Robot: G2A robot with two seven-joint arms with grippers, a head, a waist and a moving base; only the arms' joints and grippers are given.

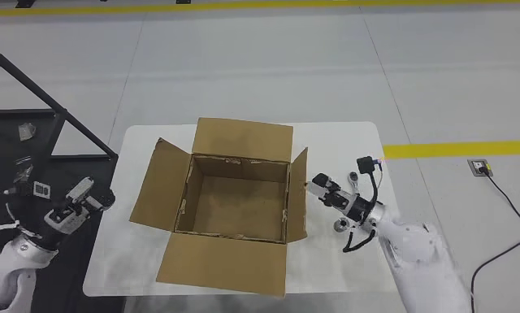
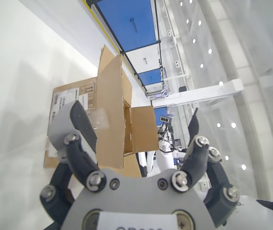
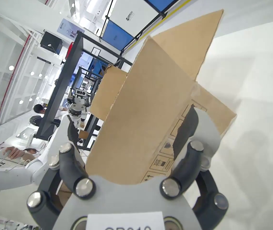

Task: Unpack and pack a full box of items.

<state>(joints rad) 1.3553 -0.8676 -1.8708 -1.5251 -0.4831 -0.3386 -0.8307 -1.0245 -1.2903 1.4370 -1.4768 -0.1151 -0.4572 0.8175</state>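
Observation:
An open cardboard box (image 1: 240, 203) stands in the middle of the white table (image 1: 341, 142), all flaps folded out, and only its bare bottom shows inside. My right gripper (image 1: 314, 184) is at the box's right flap (image 1: 299, 195). In the right wrist view that gripper (image 3: 129, 120) is open, with the flap (image 3: 146, 111) seen face-on between its fingers (image 3: 191, 123). My left gripper (image 1: 96, 196) hangs off the table's left edge, apart from the box. It is open (image 2: 135, 111) and faces the box's side (image 2: 110, 111), with nothing held.
A black metal frame (image 1: 49, 122) stands off the table's left side, close to the left arm. On the floor to the right lie a socket and cable (image 1: 487, 183). Two small metal things lie on the table to the right of the box, and bare table surface runs along the near edge.

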